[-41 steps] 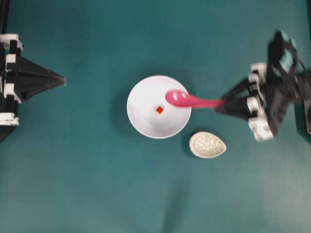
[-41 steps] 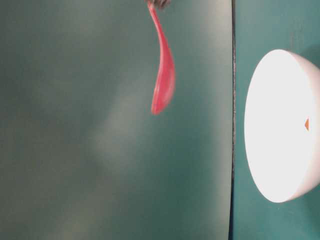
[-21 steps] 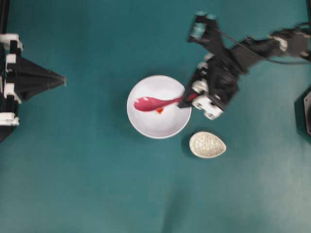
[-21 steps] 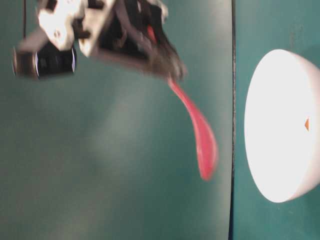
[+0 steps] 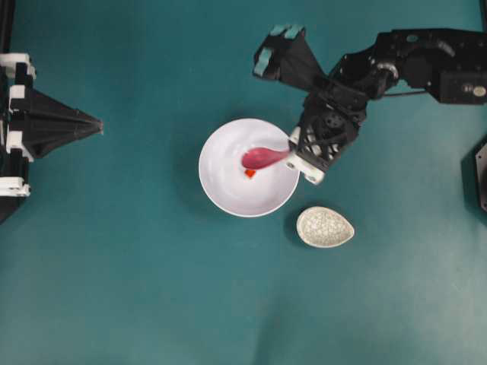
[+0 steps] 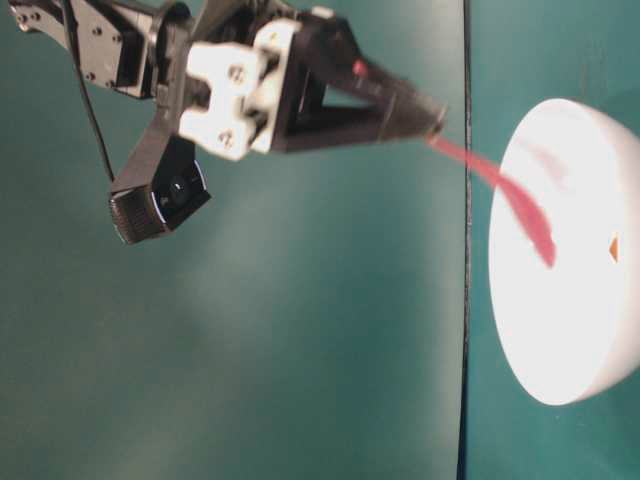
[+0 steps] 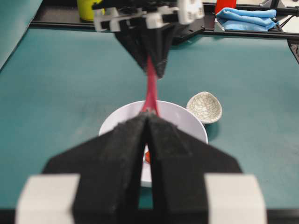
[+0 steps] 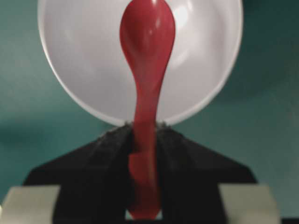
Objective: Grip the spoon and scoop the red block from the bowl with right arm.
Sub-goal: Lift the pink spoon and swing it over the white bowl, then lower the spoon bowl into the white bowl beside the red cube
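The white bowl (image 5: 224, 190) stands mid-table with the tiny red block (image 5: 249, 173) lying inside it. My right gripper (image 5: 291, 152) is shut on the handle of the magenta spoon (image 5: 260, 158), at the bowl's right rim. The scoop tilts down into the bowl, just beside the block. In the right wrist view the spoon (image 8: 147, 46) runs from between the fingers over the bowl (image 8: 74, 56), and the block is hidden. The table-level view shows the spoon (image 6: 520, 205) dipping over the rim (image 6: 560, 330). My left gripper (image 5: 95, 125) is shut and empty at the far left.
A speckled beige egg-shaped dish (image 5: 326, 226) sits just below and right of the bowl. The right arm's links (image 5: 411, 65) stretch across the upper right. Beyond the table's far edge lie a blue cloth (image 7: 247, 18) and a yellow object (image 7: 86, 8).
The right arm swung in from the right, carried the scoop across the bowl, then drew it back and tipped it down beside the block. The left arm has not moved.
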You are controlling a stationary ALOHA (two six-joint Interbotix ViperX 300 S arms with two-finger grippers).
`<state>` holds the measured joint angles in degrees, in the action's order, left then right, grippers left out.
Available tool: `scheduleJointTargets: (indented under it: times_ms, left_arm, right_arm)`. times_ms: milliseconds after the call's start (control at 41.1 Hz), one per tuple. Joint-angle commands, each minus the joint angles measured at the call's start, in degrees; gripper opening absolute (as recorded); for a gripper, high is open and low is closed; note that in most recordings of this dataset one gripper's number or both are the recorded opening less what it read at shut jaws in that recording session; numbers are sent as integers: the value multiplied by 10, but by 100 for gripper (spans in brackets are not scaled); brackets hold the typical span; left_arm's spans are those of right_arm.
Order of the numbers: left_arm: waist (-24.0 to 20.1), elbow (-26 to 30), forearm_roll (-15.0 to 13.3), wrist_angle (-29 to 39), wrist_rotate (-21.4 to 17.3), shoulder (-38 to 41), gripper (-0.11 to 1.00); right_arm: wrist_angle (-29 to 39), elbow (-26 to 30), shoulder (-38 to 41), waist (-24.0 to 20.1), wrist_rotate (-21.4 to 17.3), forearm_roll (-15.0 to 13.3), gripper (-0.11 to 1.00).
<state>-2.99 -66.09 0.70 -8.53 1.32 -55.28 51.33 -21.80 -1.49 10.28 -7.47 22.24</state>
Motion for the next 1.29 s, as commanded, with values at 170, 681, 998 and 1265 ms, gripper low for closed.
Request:
scheduleJointTargets:
  times_ms: [170, 681, 998, 1265]
  left_arm:
    - [-2, 13, 2, -4, 0, 4, 0]
    - [-2, 13, 1, -4, 0, 4, 0]
    - [-2, 13, 2, -4, -1, 5, 0]
    - [-2, 13, 2, -4, -1, 5, 0]
  right_arm:
    - [6, 9, -7, -31, -5, -17, 21]
    - [-7, 1, 28, -32, 1, -59, 21]
    - [-63, 2, 54, -31, 4, -65, 21]
    - [-102, 4, 57, -32, 4, -64, 21]
